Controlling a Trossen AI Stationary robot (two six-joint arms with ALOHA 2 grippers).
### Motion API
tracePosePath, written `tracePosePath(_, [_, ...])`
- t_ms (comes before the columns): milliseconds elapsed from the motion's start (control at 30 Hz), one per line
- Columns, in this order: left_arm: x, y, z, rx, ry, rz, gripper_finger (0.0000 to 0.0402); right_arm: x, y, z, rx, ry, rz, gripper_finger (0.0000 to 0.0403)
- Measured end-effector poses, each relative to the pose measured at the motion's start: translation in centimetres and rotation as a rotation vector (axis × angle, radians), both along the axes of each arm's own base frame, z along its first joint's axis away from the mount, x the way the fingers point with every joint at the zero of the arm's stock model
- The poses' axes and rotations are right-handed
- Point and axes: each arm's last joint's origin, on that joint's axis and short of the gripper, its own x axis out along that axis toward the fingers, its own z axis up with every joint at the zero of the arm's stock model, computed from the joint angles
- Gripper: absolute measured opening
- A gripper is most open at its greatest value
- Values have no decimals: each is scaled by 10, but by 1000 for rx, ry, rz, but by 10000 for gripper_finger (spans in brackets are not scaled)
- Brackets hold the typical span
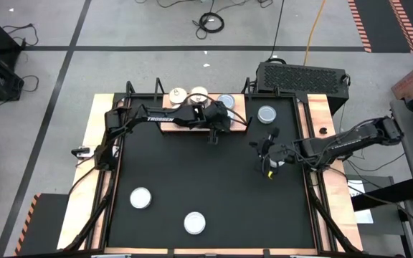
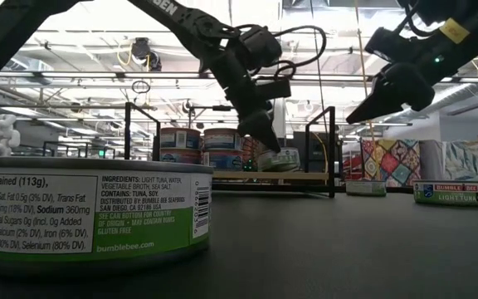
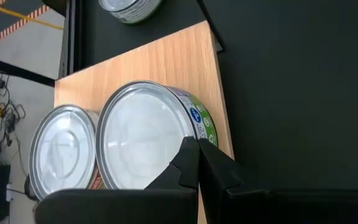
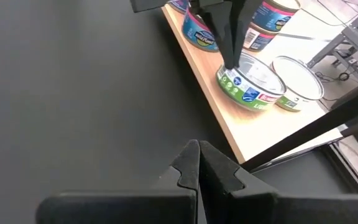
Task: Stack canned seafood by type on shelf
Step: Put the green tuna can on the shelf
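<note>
Nearest tin [image 2: 90, 218], green label, on near tabletop [image 1: 214, 179]; one more tin [image 1: 140, 198] at near left. Left claw [image 1: 214, 135] clenched, empty, over shelf [image 1: 185, 123] front edge beside green-labelled tin [image 4: 248, 79]; stacked tins [image 2: 202, 148] at shelf's left. Right claw [image 1: 269, 170] clenched, empty, raised at right tabletop.

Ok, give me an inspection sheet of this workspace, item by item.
Surface: black tabletop, wooden side strips.
Job's things: shelf at the far edge carrying tins; one tin beside it, two tins on the near tabletop.
Clutter: nothing seen.
Grippers: left gripper shut, at the shelf's front edge; right gripper shut, empty, above the table.
Cables: loose leads on the floor.
Surroundings: black box behind the table, open workshop.
</note>
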Motion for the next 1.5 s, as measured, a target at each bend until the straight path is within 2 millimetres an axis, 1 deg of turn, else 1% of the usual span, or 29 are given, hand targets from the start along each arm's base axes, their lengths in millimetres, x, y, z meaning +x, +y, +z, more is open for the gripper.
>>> tracePosePath(167, [0,4,0,-8,-9,-10,0,0,-4,0,-1,-2,-18,0])
tracePosePath(500, [-6,23,1,-6,-19,34,0,1,-6,1,-11,-1,-21,0])
tracePosePath(600, [-5,22,1,-15,-21,28,0,1,-6,1,-16,-3,-17,0])
tracePosePath(867, [0,5,1,-30,-23,-18,0,1,-6,1,-15,-5,-17,0])
tracePosePath(1400, [-3,6,-2,-37,12,-13,0,2,-6,1,-12,-6,-13,0])
tracePosePath(1500, [-3,7,-2,-36,11,-12,7,2,-5,1,4,-4,8,0])
